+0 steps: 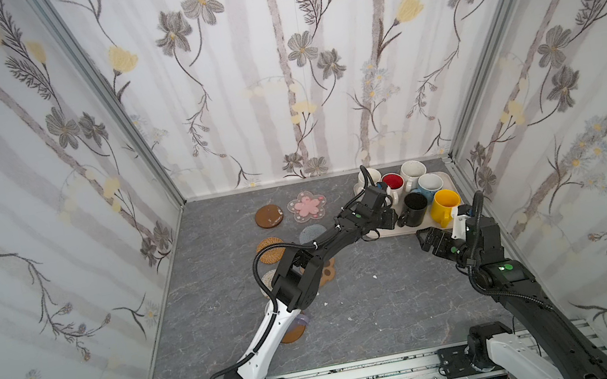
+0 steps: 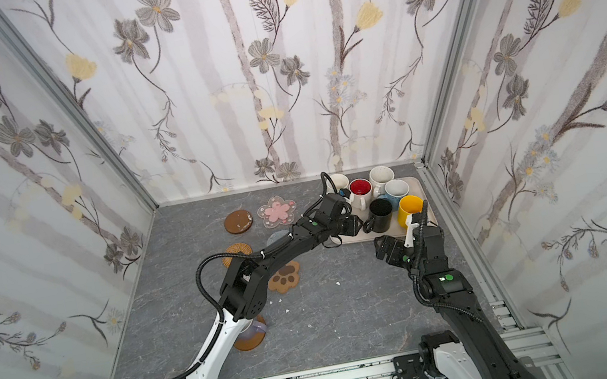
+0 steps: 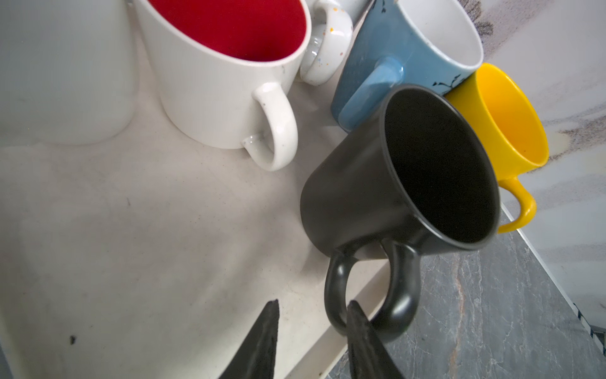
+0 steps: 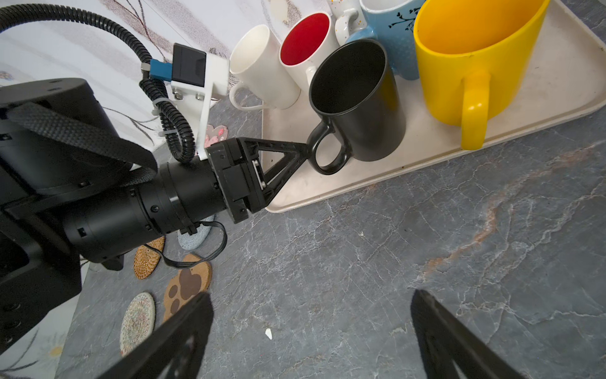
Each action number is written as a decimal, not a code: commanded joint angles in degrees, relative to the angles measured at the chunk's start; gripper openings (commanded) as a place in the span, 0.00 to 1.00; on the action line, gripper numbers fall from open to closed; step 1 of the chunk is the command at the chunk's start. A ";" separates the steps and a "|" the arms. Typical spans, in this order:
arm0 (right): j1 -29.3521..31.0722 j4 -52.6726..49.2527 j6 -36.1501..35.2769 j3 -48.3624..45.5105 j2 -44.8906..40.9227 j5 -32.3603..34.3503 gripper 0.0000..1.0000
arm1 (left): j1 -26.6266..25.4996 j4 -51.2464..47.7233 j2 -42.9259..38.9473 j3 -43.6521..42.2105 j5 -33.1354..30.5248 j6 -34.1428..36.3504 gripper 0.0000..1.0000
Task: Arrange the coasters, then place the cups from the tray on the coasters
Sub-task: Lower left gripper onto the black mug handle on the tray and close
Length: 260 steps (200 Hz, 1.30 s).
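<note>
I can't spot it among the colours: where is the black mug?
In both top views the black mug stands on the tray, just left of the yellow mug.

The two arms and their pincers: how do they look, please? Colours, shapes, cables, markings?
Both the left arm and the right arm are black with a white segment near the base, a ribbed black hose alongside and small green dots. Each wrist carries a white camera bracket. The left pincer and right pincer have black, tapering fingers.

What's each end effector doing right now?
Left end effector: jaws straddle the handle of the matte black ceramic mug; grip cannot be told.
Right end effector: open, empty.
</note>
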 commanded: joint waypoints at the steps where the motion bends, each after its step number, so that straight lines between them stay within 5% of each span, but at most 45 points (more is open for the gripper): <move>1: -0.32 2.18 -0.81 -0.01 0.41 -0.70 0.95 | -0.35 0.81 -0.43 -0.42 -0.83 -0.69 0.38; 49: -0.81 2.17 -1.69 -0.20 0.13 -1.53 0.96 | -0.31 1.02 -6.21 -5.89 -6.73 5.22 0.61; 77: -0.80 1.89 -1.80 -0.58 -0.45 -1.93 0.95 | 0.39 1.09 -8.63 -7.98 -8.39 8.24 0.64; 159: -0.90 1.57 -2.07 -1.05 -2.26 -3.34 0.95 | -1.10 5.09 -8.44 -9.73 5.88 15.97 0.76; 260: -2.11 1.53 -1.52 -0.95 -4.04 -5.15 0.95 | -1.29 5.48 -0.10 -1.29 2.92 16.02 0.63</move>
